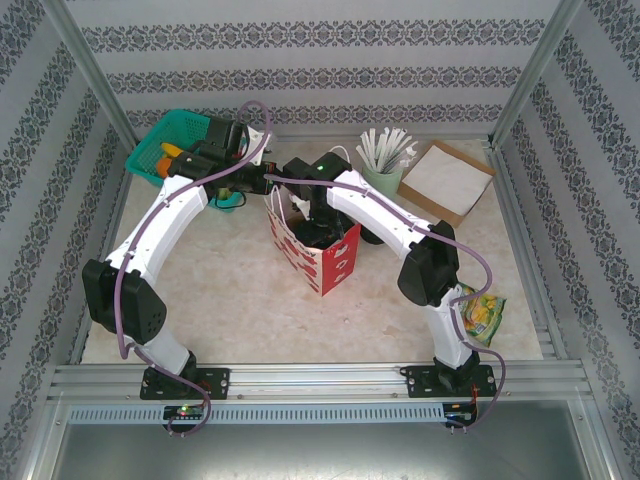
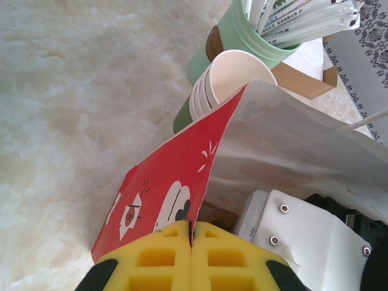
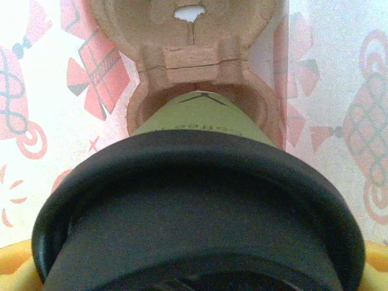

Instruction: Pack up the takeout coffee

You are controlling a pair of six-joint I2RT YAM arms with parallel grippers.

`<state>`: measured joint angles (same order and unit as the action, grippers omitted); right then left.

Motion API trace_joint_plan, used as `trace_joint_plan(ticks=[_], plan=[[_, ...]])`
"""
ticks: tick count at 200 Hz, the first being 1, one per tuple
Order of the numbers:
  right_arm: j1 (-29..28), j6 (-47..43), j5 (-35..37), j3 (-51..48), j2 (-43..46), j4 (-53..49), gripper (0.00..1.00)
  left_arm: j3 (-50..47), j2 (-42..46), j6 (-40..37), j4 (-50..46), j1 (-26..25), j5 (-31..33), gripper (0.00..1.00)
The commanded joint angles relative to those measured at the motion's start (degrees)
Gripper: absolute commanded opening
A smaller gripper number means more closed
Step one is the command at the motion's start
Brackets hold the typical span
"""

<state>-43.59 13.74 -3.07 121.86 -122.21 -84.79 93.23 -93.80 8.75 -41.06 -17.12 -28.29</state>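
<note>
The left end effector point(image 2: 191, 233) clamps the rim of the red paper bag point(image 2: 173, 176). The right end effector point(image 3: 194, 267) grips the coffee cup point(image 3: 194, 115), seemingly seated in the pulp carrier point(image 3: 191, 57) inside; releasing remains.

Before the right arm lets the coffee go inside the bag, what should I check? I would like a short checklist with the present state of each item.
1. The left end effector pinches the paper bag at its rim and holds it open: ok.
2. The right end effector grips the coffee cup: ok.
3. The black lid sits on the cup: ok.
4. The cup base lines up with a well of the carrier tray: ok.
5. The cup is fully seated in that well: cannot tell.
</note>
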Motion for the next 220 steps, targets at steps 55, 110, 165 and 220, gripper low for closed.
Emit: trace_joint_plan(ticks=[55,110,165,220], plan=[[0.52,0.50,-0.53,0.93,-2.21,0.77,0.73,-0.39,2.60,-1.02,2.30,-0.06,-2.12,0.00],[0.53,0.59,-0.31,-0.91,-1.59,1.30,0.73,-0.44,2.33,-0.58,2.65,-0.02,-1.97,0.00],[0.66,0.06,0.95,-2.42,-1.32,0.82,0.73,-0.14,2.03,-0.40,2.74,-0.09,-1.97,0.00],[0.71,-0.64,0.36,-2.57,-1.44,0.92,0.73,-0.15,1.82,-0.42,2.44,-0.04,-1.85,0.00]])
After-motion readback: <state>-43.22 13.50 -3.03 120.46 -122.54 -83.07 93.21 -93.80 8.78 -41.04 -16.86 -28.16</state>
